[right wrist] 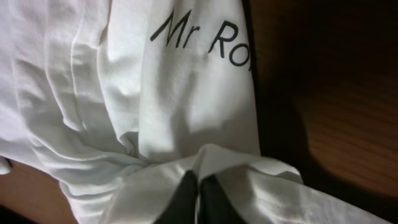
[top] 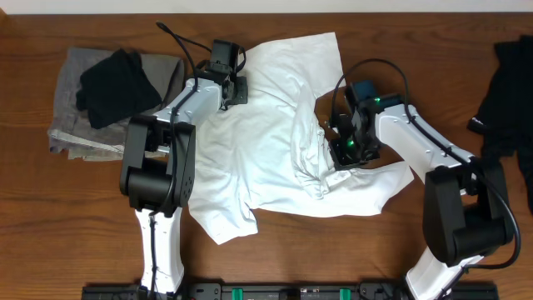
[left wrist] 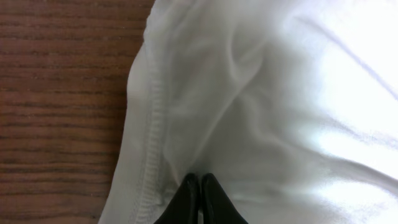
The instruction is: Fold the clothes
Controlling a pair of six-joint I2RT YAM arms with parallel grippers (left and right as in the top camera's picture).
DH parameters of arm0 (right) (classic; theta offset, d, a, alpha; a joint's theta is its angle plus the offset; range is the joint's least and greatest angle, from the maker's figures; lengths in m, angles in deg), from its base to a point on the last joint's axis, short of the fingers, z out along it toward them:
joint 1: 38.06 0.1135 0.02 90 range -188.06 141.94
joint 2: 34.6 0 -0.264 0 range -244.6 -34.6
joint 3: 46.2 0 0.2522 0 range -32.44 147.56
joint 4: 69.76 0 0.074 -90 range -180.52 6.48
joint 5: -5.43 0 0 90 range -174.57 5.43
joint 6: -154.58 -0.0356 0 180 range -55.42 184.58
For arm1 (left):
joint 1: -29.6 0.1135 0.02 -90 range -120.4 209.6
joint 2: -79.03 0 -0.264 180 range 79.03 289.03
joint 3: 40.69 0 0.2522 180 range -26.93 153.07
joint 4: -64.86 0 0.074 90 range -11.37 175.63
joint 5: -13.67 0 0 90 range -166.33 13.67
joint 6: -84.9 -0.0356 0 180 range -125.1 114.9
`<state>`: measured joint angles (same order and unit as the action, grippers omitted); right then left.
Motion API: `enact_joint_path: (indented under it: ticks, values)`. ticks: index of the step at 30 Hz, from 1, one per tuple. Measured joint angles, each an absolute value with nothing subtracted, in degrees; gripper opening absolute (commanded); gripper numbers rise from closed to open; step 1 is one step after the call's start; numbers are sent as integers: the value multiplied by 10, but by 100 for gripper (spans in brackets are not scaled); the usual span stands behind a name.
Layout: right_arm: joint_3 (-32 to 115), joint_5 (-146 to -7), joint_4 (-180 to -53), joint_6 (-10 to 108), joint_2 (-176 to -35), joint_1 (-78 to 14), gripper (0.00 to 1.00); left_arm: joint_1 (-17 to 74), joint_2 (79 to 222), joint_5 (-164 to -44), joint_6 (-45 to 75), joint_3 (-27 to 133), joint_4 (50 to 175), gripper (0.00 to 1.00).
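A crumpled white cotton T-shirt [top: 250, 158] lies on the brown wooden bench [top: 75, 225], not yet folded. The left claw [left wrist: 199, 190] is clamped on its upper-left hem, and the right claw [right wrist: 198, 186] pinches bunched cloth at its right side. The step looks like spreading it flat; next, the right claw would need to pull outward while the left holds still.

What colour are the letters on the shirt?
Black letters on the white T-shirt; the right wrist view shows them best.
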<state>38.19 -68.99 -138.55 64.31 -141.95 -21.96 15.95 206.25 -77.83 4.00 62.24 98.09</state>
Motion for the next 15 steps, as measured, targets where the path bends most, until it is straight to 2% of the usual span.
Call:
enact_joint_path:
  ticks: [5,15]
  values:
    - [388,-689,-1390,639,-1419,-247,1,160,2062,-778,40,622,981,7]
    - [452,-691,-1338,624,-1414,-412,1,160,2062,-778,40,622,982,7]
